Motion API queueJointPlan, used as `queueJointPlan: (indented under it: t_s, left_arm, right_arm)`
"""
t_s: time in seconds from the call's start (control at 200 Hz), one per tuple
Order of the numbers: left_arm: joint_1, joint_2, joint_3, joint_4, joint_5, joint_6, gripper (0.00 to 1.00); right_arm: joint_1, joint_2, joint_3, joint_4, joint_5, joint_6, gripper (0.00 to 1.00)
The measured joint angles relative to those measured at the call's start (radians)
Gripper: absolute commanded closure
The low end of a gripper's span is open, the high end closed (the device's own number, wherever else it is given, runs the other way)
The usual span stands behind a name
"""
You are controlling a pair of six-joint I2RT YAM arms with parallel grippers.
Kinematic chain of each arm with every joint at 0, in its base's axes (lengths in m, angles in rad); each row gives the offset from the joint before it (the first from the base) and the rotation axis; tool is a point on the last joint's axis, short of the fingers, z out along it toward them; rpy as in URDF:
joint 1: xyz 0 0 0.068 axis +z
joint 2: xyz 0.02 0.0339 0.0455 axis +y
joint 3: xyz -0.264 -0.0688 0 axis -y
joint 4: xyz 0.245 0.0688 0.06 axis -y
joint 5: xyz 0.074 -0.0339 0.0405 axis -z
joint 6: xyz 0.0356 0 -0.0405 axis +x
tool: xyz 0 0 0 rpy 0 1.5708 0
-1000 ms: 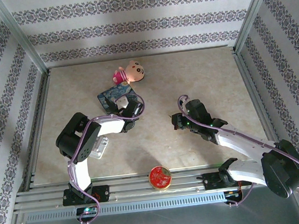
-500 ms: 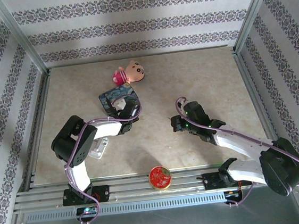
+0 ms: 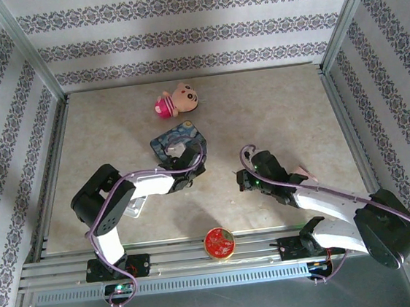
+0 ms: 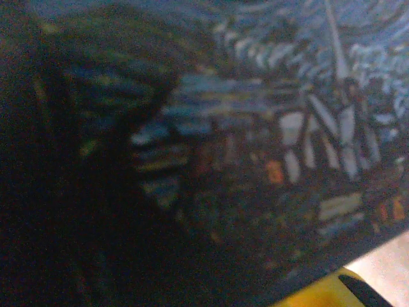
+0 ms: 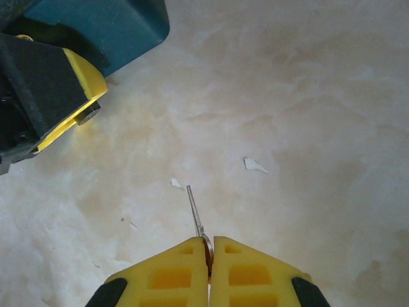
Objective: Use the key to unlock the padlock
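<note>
While tight on key [image 5: 195, 211], R pincer [image 5: 209, 246] w/ bare table [image 5: 307, 115] ahead; L pincer [image 3: 182, 154] at tin [image 3: 168, 138] edge, grip unclear

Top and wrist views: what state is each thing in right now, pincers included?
key: pinched by its head, blade sticking out forward.
right pincer: shut on the key.
left pincer: seemingly clamped on the blue tin's near edge.
blue tin: closed, painted lid up.
red tin: closed, lid on.
plush doll: lying on its side.
</note>
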Motion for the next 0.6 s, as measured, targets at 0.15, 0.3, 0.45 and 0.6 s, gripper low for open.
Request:
queueJointPlan:
  t_s: [0.15,0.3,0.45,0.6]
  left_arm:
    - [-0.029,-0.011,-0.016,0.024,0.047,-0.037,1.00]
    - [-0.032,-0.015,-0.027,0.040,0.057,-0.053,1.00]
    - [-0.032,-0.015,-0.039,0.071,0.066,-0.061,1.00]
    - [-0.032,-0.015,-0.054,0.108,0.071,-0.066,1.00]
  right_arm:
    - [0.037,0.000,-0.028,0.043,0.020,0.014,1.00]
    - [0.056,0.008,-0.075,0.104,0.035,0.038,1.00]
    - [0.079,0.038,-0.085,0.159,0.048,0.056,1.00]
    - [0.114,0.053,-0.100,0.224,0.070,0.066,1.00]
